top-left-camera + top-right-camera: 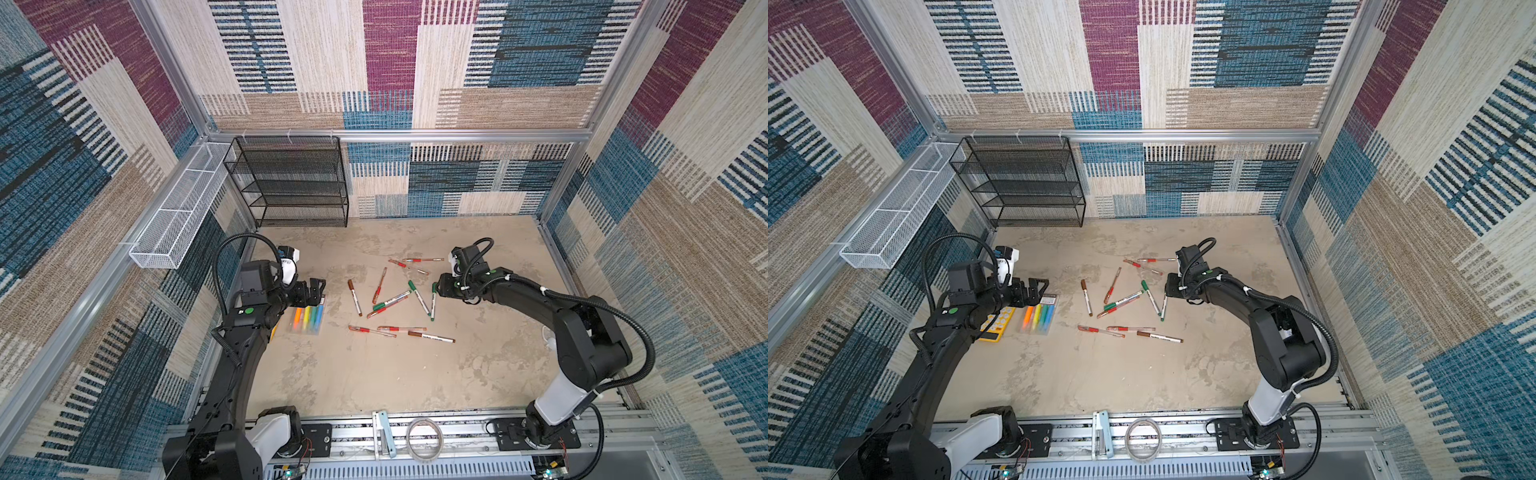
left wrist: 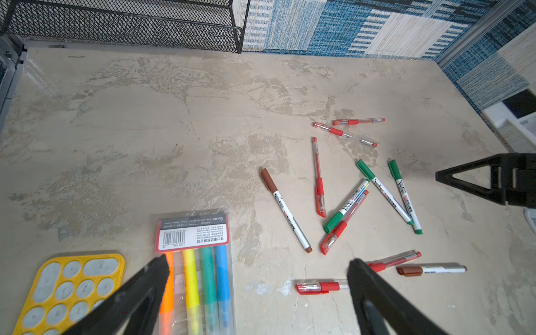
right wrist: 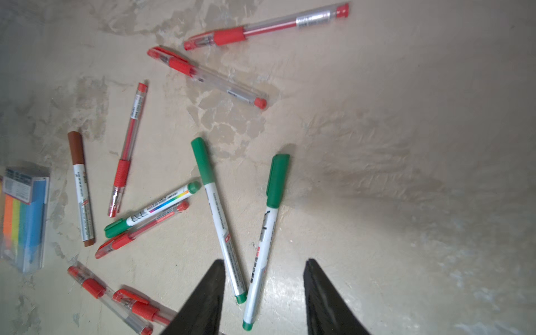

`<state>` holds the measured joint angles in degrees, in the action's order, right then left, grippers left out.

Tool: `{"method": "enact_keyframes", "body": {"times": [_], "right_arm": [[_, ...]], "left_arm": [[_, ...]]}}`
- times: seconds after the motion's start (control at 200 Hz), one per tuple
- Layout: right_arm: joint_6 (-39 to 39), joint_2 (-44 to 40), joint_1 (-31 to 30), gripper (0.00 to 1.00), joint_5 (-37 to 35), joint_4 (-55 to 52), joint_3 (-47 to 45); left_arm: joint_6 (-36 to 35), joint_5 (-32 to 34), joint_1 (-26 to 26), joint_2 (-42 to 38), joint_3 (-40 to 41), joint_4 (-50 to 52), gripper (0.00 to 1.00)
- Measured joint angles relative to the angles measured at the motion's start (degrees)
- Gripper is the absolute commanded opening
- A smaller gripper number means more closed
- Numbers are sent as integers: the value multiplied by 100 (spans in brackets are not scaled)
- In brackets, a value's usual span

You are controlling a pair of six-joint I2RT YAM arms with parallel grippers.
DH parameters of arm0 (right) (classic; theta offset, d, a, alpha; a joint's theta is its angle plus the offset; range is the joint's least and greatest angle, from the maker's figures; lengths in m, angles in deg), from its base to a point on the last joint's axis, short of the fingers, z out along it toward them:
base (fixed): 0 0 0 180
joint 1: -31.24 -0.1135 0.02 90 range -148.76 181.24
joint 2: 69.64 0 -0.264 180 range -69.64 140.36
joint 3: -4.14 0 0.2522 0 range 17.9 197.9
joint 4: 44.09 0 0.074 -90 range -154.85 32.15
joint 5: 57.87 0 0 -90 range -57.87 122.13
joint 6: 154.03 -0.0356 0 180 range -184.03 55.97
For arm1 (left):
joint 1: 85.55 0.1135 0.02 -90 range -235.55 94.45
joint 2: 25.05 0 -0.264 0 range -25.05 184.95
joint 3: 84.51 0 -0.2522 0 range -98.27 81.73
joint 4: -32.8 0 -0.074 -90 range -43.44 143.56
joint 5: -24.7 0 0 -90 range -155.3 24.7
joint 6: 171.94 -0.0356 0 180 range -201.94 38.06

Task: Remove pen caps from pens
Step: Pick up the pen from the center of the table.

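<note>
R gripper (image 3: 264, 262): jaws part-spread, nothing pinched. A green-capped pen (image 3: 264, 232) lies flat on the table (image 1: 374, 374), barrel running between its fingers (image 3: 208, 295); a 2nd green pen's tail sits just beside one finger. Contact w/ either barrel is hard to judge from the wrist view.

L gripper (image 2: 258, 262): jaws spread wide, empty, above the highlighter pack (image 2: 200, 278), next to a yellow keypad (image 2: 76, 287).

Pens (image 1: 394, 298) lie scattered mid-table between the two arms, several close together. Pen caps (image 2: 366, 169) (green, brown, red) are all on.
</note>
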<state>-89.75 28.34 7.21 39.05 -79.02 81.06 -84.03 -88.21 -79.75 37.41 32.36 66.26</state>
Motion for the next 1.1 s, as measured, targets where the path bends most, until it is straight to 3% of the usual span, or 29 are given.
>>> {"method": "enact_keyframes", "body": {"times": [0.21, 0.846, 1.102], "right_arm": [[-214, 549, -243, 32, -155, -317, 302], [-243, 1080, -387, 32, -577, -658, 614], [-120, 1128, -411, 20, -750, -708, 649]], "left_arm": [[61, -20, -11, 13, 26, -63, 100], [96, -42, -96, 13, 39, -98, 99], [107, -103, -122, 13, 11, -94, 99]]}}
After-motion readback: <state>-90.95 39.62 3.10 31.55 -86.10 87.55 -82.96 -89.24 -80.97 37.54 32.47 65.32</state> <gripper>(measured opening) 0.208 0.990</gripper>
